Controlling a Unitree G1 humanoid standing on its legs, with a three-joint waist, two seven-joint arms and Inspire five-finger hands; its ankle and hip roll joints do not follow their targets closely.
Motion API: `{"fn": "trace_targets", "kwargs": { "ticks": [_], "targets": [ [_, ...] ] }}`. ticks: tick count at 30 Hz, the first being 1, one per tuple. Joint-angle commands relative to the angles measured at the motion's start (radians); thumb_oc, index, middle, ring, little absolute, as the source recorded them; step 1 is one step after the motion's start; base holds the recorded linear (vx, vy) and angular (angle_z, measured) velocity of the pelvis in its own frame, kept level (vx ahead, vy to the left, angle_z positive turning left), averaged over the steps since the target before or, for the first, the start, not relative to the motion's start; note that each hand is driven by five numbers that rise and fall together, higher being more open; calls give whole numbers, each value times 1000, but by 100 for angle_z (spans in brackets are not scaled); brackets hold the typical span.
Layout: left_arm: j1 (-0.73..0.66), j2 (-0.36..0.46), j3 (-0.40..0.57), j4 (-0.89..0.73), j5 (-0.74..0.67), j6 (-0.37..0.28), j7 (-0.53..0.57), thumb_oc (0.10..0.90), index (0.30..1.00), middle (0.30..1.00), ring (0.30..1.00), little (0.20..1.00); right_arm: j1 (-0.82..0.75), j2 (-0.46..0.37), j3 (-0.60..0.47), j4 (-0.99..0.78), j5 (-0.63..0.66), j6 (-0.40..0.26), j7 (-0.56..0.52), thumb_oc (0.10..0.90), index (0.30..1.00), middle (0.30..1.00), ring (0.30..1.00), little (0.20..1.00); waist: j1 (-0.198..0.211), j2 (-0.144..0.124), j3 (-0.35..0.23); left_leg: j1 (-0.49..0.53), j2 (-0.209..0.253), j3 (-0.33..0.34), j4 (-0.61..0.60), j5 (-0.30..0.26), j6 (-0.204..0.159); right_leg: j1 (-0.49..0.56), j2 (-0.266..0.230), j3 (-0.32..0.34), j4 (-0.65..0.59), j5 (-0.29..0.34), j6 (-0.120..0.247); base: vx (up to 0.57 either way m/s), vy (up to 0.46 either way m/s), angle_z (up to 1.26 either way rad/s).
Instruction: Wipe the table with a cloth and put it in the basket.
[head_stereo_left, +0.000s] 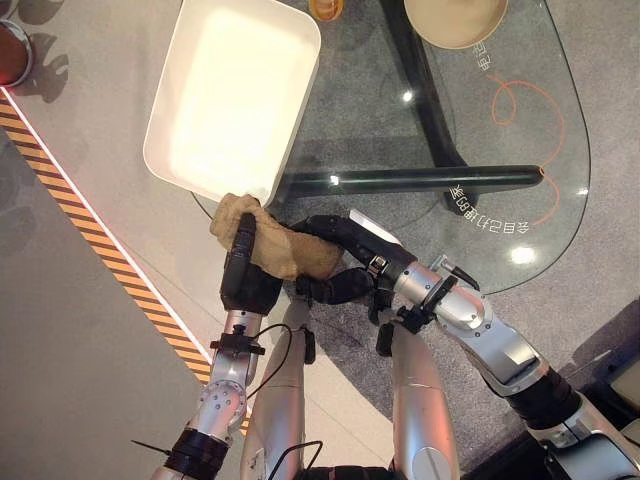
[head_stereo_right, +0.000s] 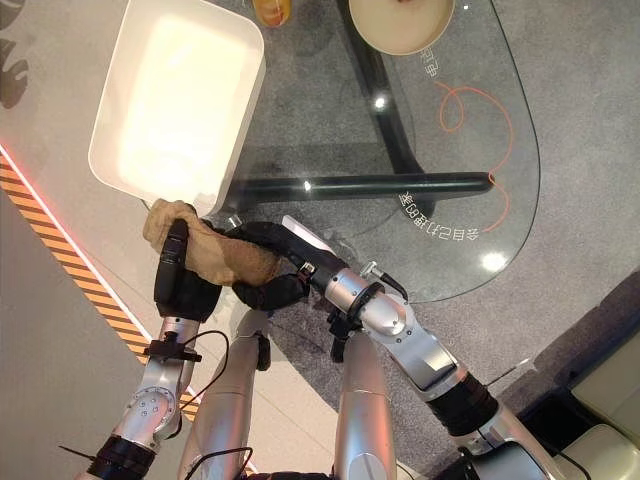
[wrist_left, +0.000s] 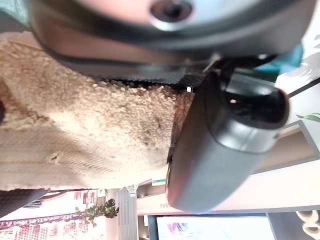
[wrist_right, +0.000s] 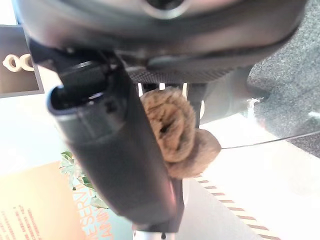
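1. My left robot hand (head_stereo_left: 247, 272) and right robot hand (head_stereo_left: 335, 240) both grip the cloth (head_stereo_left: 285, 248), bunched between them.
2. Step, I judge: handing the cloth from right hand to left. The basket (head_stereo_left: 175, 160) lies just beyond my left robot hand, by the glass counter (head_stereo_left: 500, 200); next, lift over its rim and release.

The bowl (head_stereo_left: 456, 22) and an orange thing (head_stereo_left: 326, 8) at the table's (head_stereo_left: 500, 200) far edge are cut off by the picture's top. The left hand (head_stereo_left: 246, 270) and right hand (head_stereo_left: 340, 245) cover much of the cloth (head_stereo_left: 285, 250); the fingers beneath it are hidden.
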Motion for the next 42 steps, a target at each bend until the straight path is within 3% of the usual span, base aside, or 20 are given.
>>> {"fn": "trace_targets", "kwargs": {
  "ticks": [1,18,21,26,31,34,40,42],
  "targets": [
    [-31,-2,41,-315,11,-19,-136,100,300,300,300,200,48,-36,-31,-59,-54,-16,-49,800,900,900,900,900,7,-25,-27,4,-69,73,156,-197,17,23,77,-9,-172,113,21,0,0,0],
    [-10,-13,68,-331,23,-9,-137,100,300,300,300,200,119,-3,-156,-94,-1,-112,-207,800,900,900,900,900,-7,-28,-27,12,-60,88,147,-201,20,21,86,0,-168,111,24,0,0,0],
    [-4,-17,72,-333,26,-12,-137,100,300,300,300,200,142,17,-192,-97,43,-167,-263,800,900,900,900,900,-11,-28,-27,18,-58,92,145,-204,20,24,87,2,-168,112,26,0,0,0],
    [4,-22,76,-337,27,-15,-137,100,300,300,300,200,171,49,-227,-108,98,-215,-287,800,900,900,900,900,-16,-26,-27,24,-57,96,139,-205,22,26,90,7,-169,112,27,0,0,0],
    [6,-27,85,-334,55,-23,-137,100,300,300,300,200,188,62,-238,-106,91,-210,-272,800,900,900,900,900,-20,-24,-27,24,-56,100,138,-205,21,24,91,10,-169,112,27,0,0,0],
    [11,-22,93,-335,104,-55,-118,100,300,300,300,200,199,60,-237,-99,95,-204,-255,800,900,900,900,900,-18,-21,-27,29,-56,100,135,-204,20,30,90,10,-171,110,27,0,0,0],
    [-18,22,136,-328,311,-182,-22,100,300,300,300,200,192,41,-221,-79,119,-165,-227,800,900,900,900,900,-16,-10,-27,30,-58,98,136,-201,19,33,88,10,-170,105,25,3,21,-2],
    [-38,45,160,-331,351,-193,1,100,300,300,300,200,186,35,-221,-69,125,-153,-219,800,900,900,900,900,-16,-5,-27,29,-59,97,140,-201,18,32,87,11,-167,103,25,14,66,-8]
  ]
}}
